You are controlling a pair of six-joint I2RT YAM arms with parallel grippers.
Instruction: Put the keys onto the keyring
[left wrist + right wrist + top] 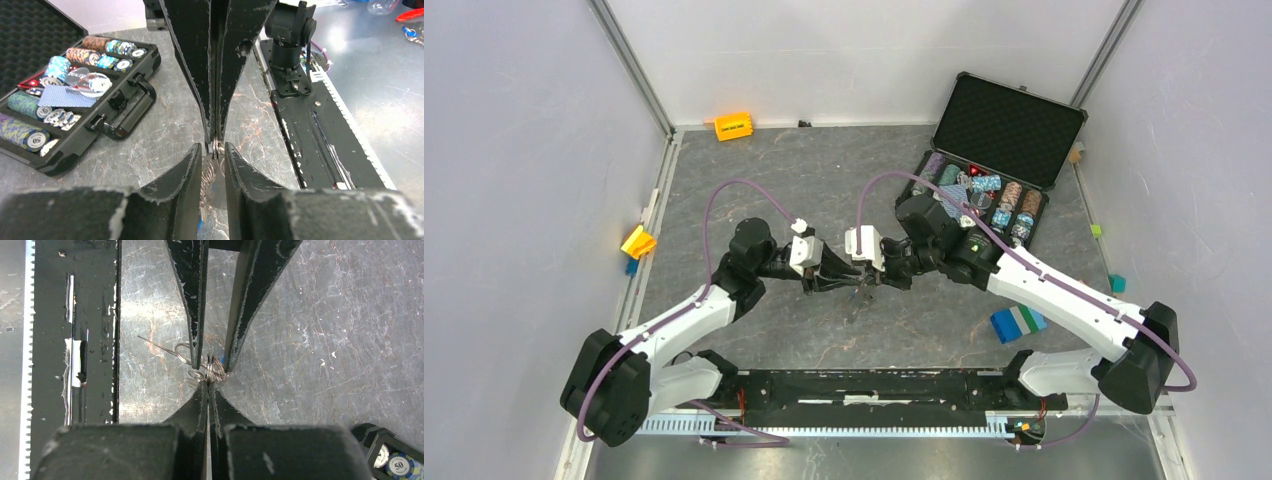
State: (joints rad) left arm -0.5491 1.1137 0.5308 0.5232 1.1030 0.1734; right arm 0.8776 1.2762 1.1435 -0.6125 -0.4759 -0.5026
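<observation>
The keyring (212, 172) is a silver piece with a bumpy, coil-like edge, held above the table between both grippers. It also shows in the right wrist view (215, 371), with loose wire loops sticking out to the left. My left gripper (214, 147) is closing on it, jaws a narrow gap apart. A bright blue speck (201, 225), likely the blue key, shows under it. My right gripper (208, 382) is shut on the ring's wire edge from the opposite side. In the top view the two grippers (860, 285) meet tip to tip at the table's middle. The black key is hidden.
An open black poker-chip case (984, 190) stands at the back right. An orange block (733, 126) lies at the back wall and a yellow block (638, 241) at the left edge. A blue, green and white block (1017, 323) lies near the right arm. The black base rail (874, 385) runs along the near edge.
</observation>
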